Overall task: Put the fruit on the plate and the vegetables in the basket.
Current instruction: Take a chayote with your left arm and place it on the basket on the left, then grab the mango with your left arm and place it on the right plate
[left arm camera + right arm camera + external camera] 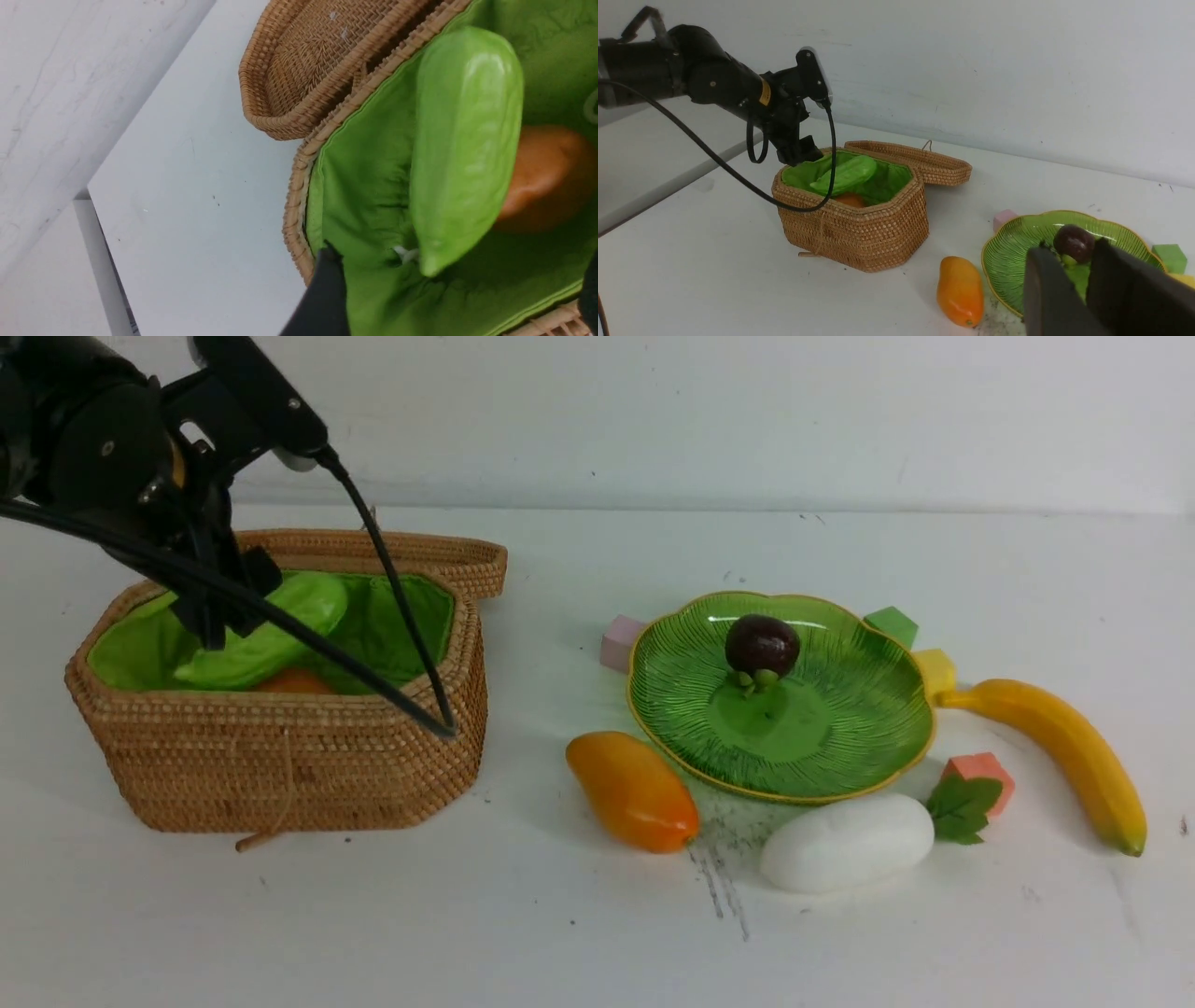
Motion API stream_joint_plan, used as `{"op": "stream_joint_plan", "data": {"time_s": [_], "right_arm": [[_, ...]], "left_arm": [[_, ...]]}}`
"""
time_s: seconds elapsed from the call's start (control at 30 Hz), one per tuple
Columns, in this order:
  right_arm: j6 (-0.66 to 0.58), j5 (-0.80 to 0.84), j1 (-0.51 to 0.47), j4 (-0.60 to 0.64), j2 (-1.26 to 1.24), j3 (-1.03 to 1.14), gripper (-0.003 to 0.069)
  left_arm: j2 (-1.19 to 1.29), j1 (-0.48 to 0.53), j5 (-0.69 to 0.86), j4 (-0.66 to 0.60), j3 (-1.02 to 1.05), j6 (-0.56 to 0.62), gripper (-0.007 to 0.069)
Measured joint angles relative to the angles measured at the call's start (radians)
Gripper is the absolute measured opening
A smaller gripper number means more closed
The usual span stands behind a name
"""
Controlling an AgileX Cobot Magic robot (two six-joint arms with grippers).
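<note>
Front view: my left gripper (219,616) hangs over the basket (280,765), at the left end of the gourd (280,635), which lies inside on the potato (294,681). Left wrist view: its fingers (327,298) stand wide apart, with the gourd's tip between them and clear of both. Right wrist view: my right gripper (1085,284), narrowly parted and empty, is held high up, far from the mangosteen (1073,241) on the plate (1008,252).
</note>
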Motion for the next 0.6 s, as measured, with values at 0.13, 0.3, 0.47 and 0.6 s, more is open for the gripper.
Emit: {"op": "stream_joint_plan", "data": {"time_s": [0.13, 0.3, 0.47, 0.6], "right_arm": [[0.0, 0.017, 0.0, 0.004, 0.0, 0.0, 0.0149], [0.0, 0.05, 0.0, 0.007, 0.0, 0.0, 0.0149], [0.0, 0.168, 0.0, 0.008, 0.0, 0.0, 0.0149], [0.0, 0.226, 0.0, 0.008, 0.0, 0.0, 0.015]], "left_arm": [[-0.016, -0.021, 0.02, -0.09, 0.0, -0.072, 0.0572], [-0.034, -0.155, 0.05, -0.304, 0.0, -0.129, 0.032], [0.001, -0.411, 0.147, -0.454, 0.0, 0.044, 0.0009], [0.073, -0.482, 0.177, -0.468, -0.006, 0.167, -0.0008]]}}
